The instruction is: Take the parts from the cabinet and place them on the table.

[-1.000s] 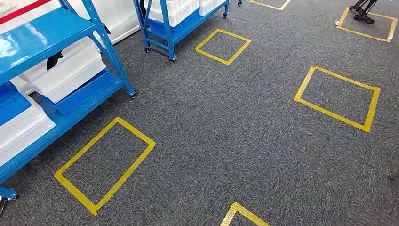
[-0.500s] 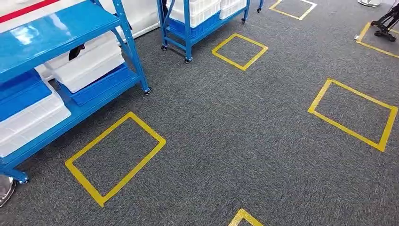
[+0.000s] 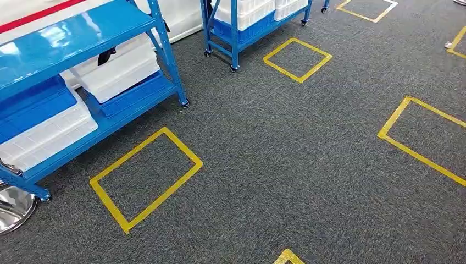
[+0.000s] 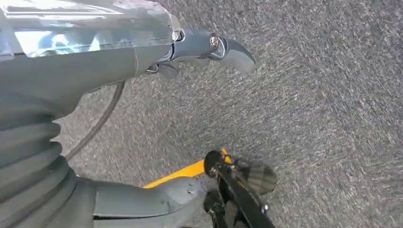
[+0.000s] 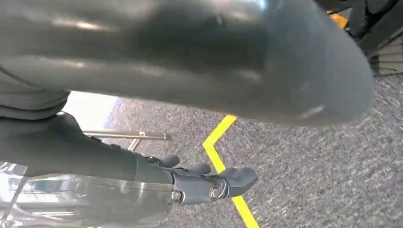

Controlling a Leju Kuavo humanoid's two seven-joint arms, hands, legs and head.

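At the upper left of the head view, the blue cabinet (image 3: 82, 33) holds white and blue bins (image 3: 118, 69) over grey carpet (image 3: 275, 165), while the left hand (image 4: 199, 47) and right hand (image 5: 204, 183) hang with fingers loose, holding nothing.

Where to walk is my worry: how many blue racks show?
3: the near rack on the left, the far rack at top centre, and a third just beyond it, cut off at the top edge. More may be out of frame.

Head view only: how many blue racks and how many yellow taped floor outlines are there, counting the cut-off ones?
Blue racks: 3
Yellow taped outlines: 6, of which 2 whole and 4 cut off
Total: 9
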